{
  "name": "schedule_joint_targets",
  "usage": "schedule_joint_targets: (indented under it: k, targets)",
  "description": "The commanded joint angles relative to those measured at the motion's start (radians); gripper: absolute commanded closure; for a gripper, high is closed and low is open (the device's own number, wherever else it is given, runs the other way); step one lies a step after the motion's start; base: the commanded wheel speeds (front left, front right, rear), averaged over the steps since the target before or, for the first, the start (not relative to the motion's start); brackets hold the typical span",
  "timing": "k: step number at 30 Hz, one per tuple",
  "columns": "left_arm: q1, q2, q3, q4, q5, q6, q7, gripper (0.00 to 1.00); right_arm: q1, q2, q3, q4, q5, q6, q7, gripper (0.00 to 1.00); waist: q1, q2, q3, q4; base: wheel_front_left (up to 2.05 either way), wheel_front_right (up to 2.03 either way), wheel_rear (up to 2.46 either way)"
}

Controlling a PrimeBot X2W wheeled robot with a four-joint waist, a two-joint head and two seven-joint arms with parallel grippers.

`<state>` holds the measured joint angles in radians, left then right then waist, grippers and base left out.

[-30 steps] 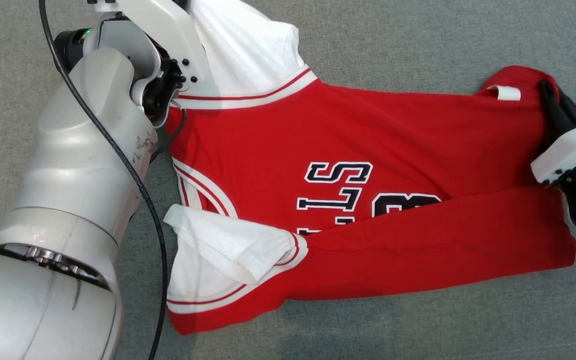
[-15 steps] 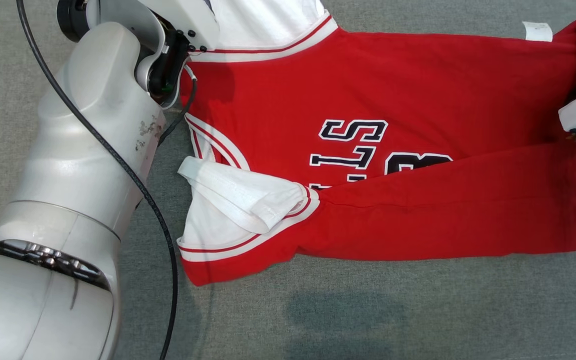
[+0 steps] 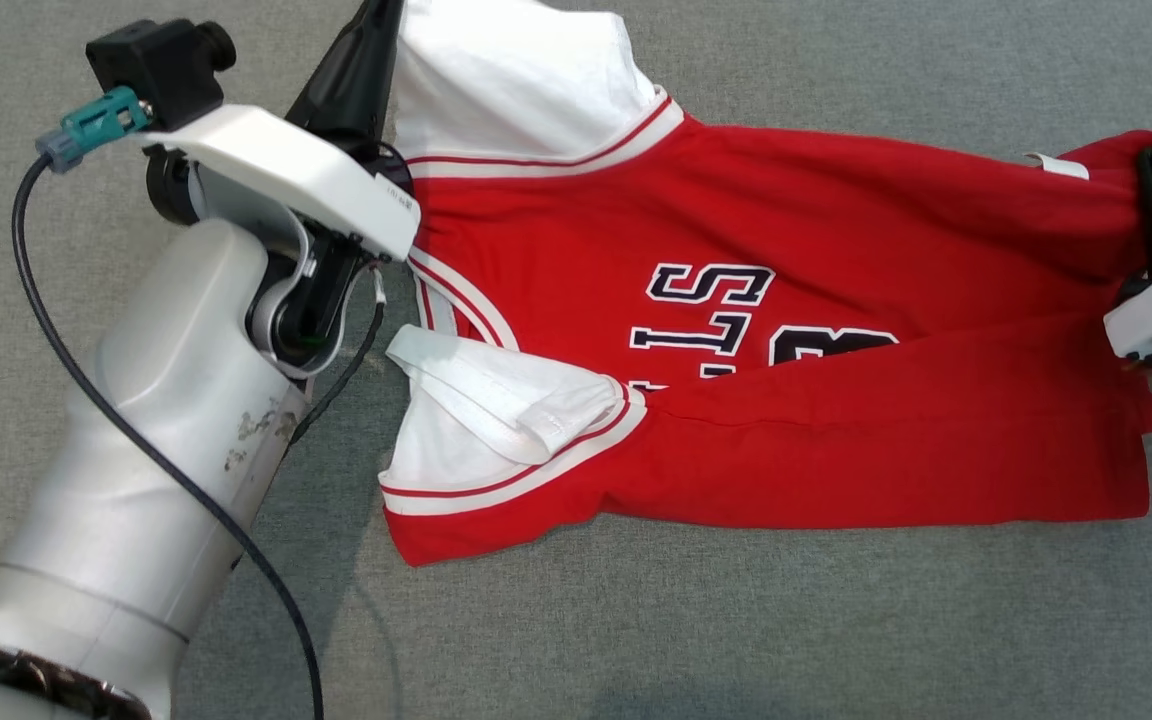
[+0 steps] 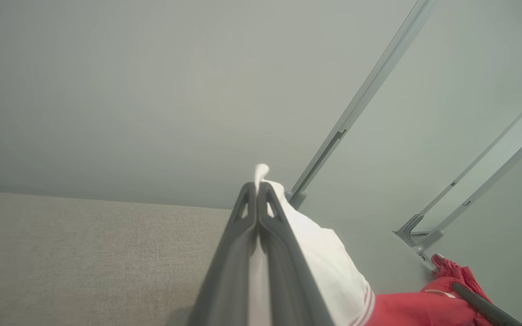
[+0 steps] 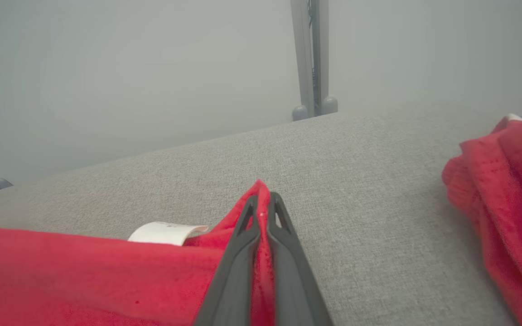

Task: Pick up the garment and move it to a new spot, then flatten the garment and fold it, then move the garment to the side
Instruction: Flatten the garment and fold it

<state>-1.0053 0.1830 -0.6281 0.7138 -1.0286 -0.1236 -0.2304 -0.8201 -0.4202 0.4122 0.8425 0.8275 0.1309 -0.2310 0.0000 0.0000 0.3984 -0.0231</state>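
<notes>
Grey cloth-covered counter [image 3: 736, 620]; red-and-white garment [image 3: 836, 250] lies spread across it, near edge folded over; left jaws clenched on its white sleeve [image 3: 516, 80], upper left; right jaws clenched on red corner, upper right, just beside white tag [image 3: 1056, 165].

Red-and-white garment [image 3: 816, 250], grey surface [image 3: 736, 620]

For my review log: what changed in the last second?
Head camera shifted. The left arm drew back leftward, bringing the left tool into view on the sleeve. Nothing released: both tools stay shut on the jersey, right tool at the hem corner. Near fold unchanged.
</notes>
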Motion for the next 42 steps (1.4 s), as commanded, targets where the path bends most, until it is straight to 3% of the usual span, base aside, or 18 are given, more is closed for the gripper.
schedule_joint_targets:
  k: [1, 8, 24, 36, 37, 38, 39, 40, 41, 42]
  targets:
    - [0.018, 0.046, 0.03, -0.057, -0.013, -0.007, -0.011, 1.0, 0.044, -0.026, 0.014, -0.029, 0.013, 0.0, -0.017, 1.0, 0.0, 0.0, -0.012, 0.006, 0.0, 0.0, 0.0]
    - [0.2, 0.081, 0.044, -0.247, -0.072, 0.01, -0.004, 1.0, 0.134, -0.059, 0.012, -0.065, 0.048, 0.0, -0.025, 1.0, 0.0, 0.0, -0.055, 0.027, 0.0, 0.0, 0.0]
    - [0.574, 0.16, 0.03, -0.655, -0.142, 0.158, 0.025, 1.0, 0.31, -0.095, -0.036, -0.129, 0.05, 0.0, -0.029, 1.0, 0.0, 0.0, -0.107, 0.052, 0.0, 0.0, 0.0]
    - [0.683, 0.161, -0.018, -0.694, -0.155, 0.2, 0.047, 1.0, 0.366, -0.067, -0.06, -0.074, -0.002, 0.0, -0.009, 1.0, 0.0, 0.0, -0.119, 0.061, 0.0, 0.0, 0.0]
    - [0.682, 0.159, -0.025, -0.684, -0.148, 0.202, 0.049, 1.0, 0.367, -0.062, -0.062, -0.066, -0.006, 0.0, -0.009, 0.92, 0.0, 0.0, -0.12, 0.061, 0.0, 0.0, 0.0]
    - [0.68, 0.154, -0.029, -0.672, -0.144, 0.207, 0.048, 1.0, 0.367, -0.057, -0.064, -0.057, -0.01, 0.0, -0.009, 0.66, 0.0, 0.0, -0.122, 0.062, 0.0, 0.0, 0.0]
    - [0.677, 0.15, -0.034, -0.659, -0.138, 0.213, 0.049, 1.0, 0.367, -0.052, -0.065, -0.049, -0.015, 0.0, -0.01, 0.24, 0.0, 0.0, -0.125, 0.062, 0.0, 0.0, 0.0]
    - [0.671, 0.151, -0.043, -0.644, -0.125, 0.221, 0.052, 1.0, 0.367, -0.047, -0.067, -0.04, -0.018, 0.0, -0.011, 0.0, 0.0, 0.0, -0.128, 0.062, 0.0, 0.0, 0.0]
    - [0.666, 0.15, -0.05, -0.63, -0.113, 0.23, 0.054, 0.72, 0.366, -0.042, -0.069, -0.033, -0.022, 0.0, -0.012, 0.0, 0.0, 0.0, -0.131, 0.062, 0.0, 0.0, 0.0]
    - [0.664, 0.146, -0.054, -0.618, -0.108, 0.239, 0.055, 0.1, 0.365, -0.038, -0.071, -0.028, -0.026, 0.0, -0.014, 0.0, 0.0, 0.0, -0.135, 0.061, 0.0, 0.0, 0.0]
